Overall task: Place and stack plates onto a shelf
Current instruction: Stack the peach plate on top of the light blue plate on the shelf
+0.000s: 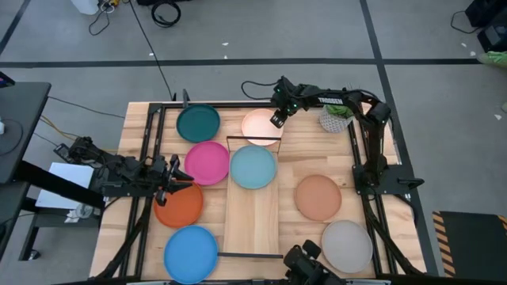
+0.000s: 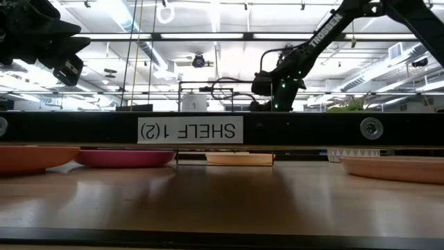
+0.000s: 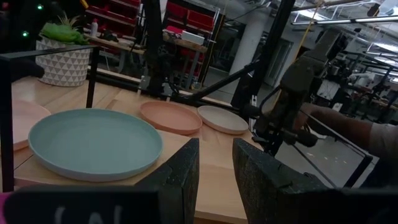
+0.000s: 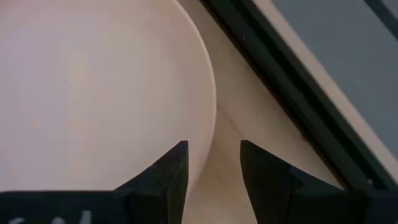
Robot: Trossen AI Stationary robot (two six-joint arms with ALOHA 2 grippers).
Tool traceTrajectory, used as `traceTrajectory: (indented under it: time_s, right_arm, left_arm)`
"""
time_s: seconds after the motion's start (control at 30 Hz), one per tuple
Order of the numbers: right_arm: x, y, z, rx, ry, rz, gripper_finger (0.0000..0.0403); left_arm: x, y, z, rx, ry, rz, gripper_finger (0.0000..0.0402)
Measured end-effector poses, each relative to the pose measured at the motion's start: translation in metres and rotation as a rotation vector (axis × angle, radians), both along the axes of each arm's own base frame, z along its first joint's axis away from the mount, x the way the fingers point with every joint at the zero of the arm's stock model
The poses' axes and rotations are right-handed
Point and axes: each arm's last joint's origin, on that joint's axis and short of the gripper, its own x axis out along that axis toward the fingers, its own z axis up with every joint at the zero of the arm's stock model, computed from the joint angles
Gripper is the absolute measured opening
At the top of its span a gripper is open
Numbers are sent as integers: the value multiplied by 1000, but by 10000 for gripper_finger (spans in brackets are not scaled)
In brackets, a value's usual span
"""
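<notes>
R gripper (image 1: 277, 120) sits top centre of the high view over the edge of the cream plate (image 1: 260, 127); wrist view shows its fingers (image 4: 163, 180) parted narrowly, straddling the plate's rim, nothing clamped. L gripper (image 1: 176, 178) is at mid-left, between magenta plate (image 1: 207, 162) and orange plate (image 1: 180, 205), fingers a narrow gap apart, empty. Light blue plate (image 1: 253, 167) lies on the upper end of the shelf (image 1: 252, 222), centre frame. Teal plate (image 1: 198, 123) upper left; bright blue (image 1: 191, 252) lower left; tan (image 1: 318, 197) and grey (image 1: 346, 246) on the right.

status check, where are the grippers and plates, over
Right gripper over cream plate, jaws open astride its rim. Left gripper open, empty, by magenta plate. Light blue plate on shelf. Nothing blocking.
</notes>
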Motion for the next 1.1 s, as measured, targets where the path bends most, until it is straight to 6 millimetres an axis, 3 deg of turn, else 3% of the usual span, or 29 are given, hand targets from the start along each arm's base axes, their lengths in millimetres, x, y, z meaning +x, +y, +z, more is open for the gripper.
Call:
traceTrajectory:
  time_s: [0.37, 0.7, 0.77, 0.93, 1.1]
  right_arm:
    - [-1, -2, -17, 59, 25, 14, 139]
    - [-1, -3, -20, 64, 24, 29, 37]
    - [-2, -5, -19, 67, 14, 30, 17]
    - [-7, -7, -17, 88, 12, 22, 18]
    - [-13, -3, 3, 69, 8, 19, 15]
  left_arm:
    - [0, 0, 0, 0, 0, 0, 103]
    - [0, 0, 0, 0, 0, 0, 103]
    - [0, 0, 0, 0, 0, 0, 103]
    - [0, 0, 0, 0, 0, 0, 103]
    - [0, 0, 0, 0, 0, 0, 103]
